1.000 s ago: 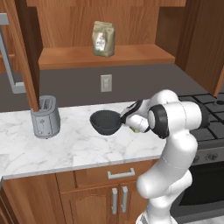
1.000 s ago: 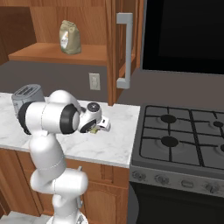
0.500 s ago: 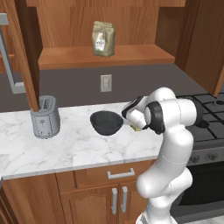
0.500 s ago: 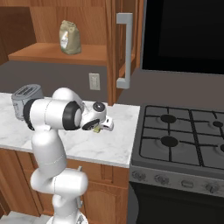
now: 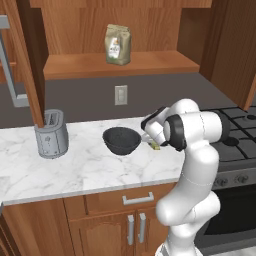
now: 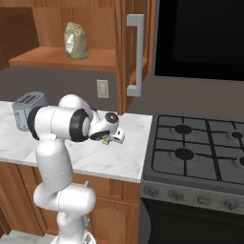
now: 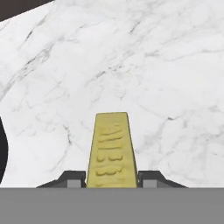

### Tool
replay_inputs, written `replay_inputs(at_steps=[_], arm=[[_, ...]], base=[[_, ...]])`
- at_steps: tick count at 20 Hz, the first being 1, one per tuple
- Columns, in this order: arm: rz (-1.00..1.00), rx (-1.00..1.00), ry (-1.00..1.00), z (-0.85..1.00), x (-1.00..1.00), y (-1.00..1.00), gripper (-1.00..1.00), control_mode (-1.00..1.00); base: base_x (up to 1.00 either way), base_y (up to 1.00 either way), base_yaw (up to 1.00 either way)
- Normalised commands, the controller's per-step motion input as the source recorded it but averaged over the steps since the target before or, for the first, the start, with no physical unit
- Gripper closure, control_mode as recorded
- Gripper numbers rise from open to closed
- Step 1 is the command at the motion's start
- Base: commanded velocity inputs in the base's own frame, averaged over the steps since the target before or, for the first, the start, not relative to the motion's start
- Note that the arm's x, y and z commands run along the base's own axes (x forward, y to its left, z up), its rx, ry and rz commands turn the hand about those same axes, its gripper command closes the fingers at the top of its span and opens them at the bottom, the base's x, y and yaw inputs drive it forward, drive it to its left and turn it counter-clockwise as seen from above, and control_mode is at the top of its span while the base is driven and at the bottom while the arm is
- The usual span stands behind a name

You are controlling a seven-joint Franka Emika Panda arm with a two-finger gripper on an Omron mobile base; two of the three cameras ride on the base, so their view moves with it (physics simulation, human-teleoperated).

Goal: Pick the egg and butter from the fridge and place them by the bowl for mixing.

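My gripper is shut on the butter, a mustard-yellow stick that juts out from between the two dark fingertips, low over the white marble counter. In the left base view the butter and gripper hang just right of the dark, round bowl. The bowl's rim shows as a dark arc at the left edge of the hand view. From the right base view the gripper with the butter sits near the counter's right end. The egg and the fridge are out of view.
A grey toaster stands at the counter's left. The gas stove adjoins the counter on the right. A paper bag sits on the wooden shelf above. A wall socket is behind the bowl.
The hand with the butter has stayed at about the same height over the counter beside the bowl, and the arm's elbow has swung right. The bowl and toaster have stayed put.
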Motion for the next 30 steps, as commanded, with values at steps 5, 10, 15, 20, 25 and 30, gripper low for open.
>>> replay_inputs(at_steps=[5, 10, 15, 20, 25, 30], arm=[[-0.01, 0.0, 0.0, -0.29, 0.01, 0.3, 1.0, -1.0], [-0.02, 0.0, 0.0, -0.29, 0.11, 0.29, 1.0, -1.0], [-0.02, 0.0, 0.0, -0.29, 0.04, 0.29, -1.0, -1.0], [-0.02, 0.0, 0.01, -0.25, -0.01, 0.34, -1.0, -1.0], [-0.03, 0.0, 0.0, -0.13, 0.0, 0.3, -1.0, -1.0], [-0.06, 0.0, 0.0, 0.01, -0.03, 0.26, -1.0, -1.0]], base=[[0.0, 0.0, 0.0], [0.0, 0.0, 0.0], [0.0, 0.0, 0.0], [0.0, 0.0, 0.0], [0.0, 0.0, 0.0], [0.0, 0.0, 0.0]])
